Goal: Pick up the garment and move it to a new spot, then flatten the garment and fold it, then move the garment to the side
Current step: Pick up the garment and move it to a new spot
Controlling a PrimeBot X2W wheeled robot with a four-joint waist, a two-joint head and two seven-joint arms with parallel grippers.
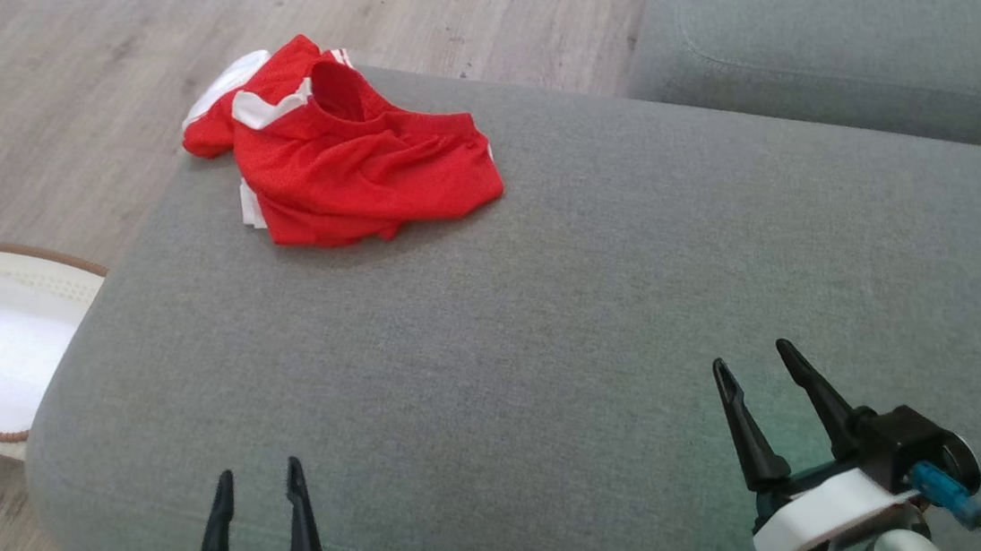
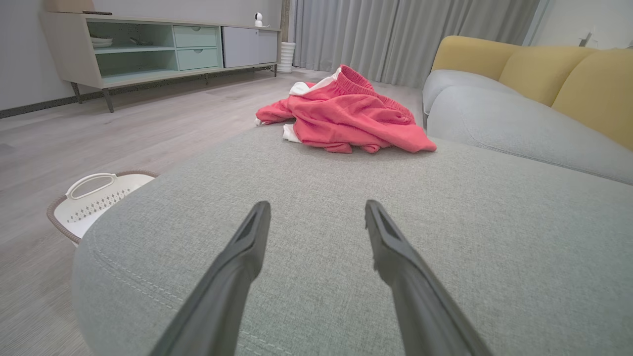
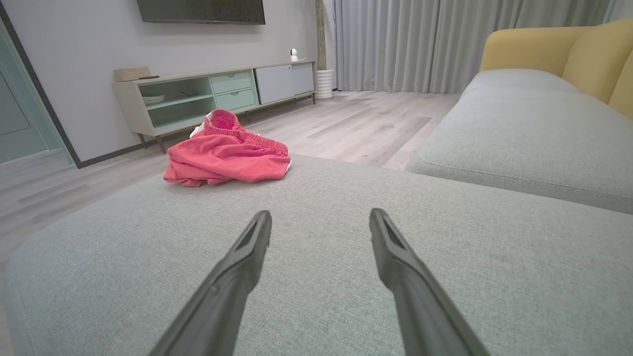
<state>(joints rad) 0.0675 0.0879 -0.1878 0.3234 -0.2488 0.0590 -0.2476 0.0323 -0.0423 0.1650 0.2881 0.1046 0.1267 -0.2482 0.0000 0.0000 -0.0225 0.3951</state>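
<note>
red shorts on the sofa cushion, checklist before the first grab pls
1. Left gripper open, holding nothing: ok.
2. Right gripper open, holding nothing: ok.
3. Red shorts within easy reach: not ok, they lie at the far left corner, well apart from both grippers.
4. Shorts flat: not ok, crumpled, and one part seems to overhang the edge.
5. Bare stretch of grey sofa cushion for the new spot: ok.
6. White laundry basket out of the way: ok, on the floor beside the cushion.
</note>
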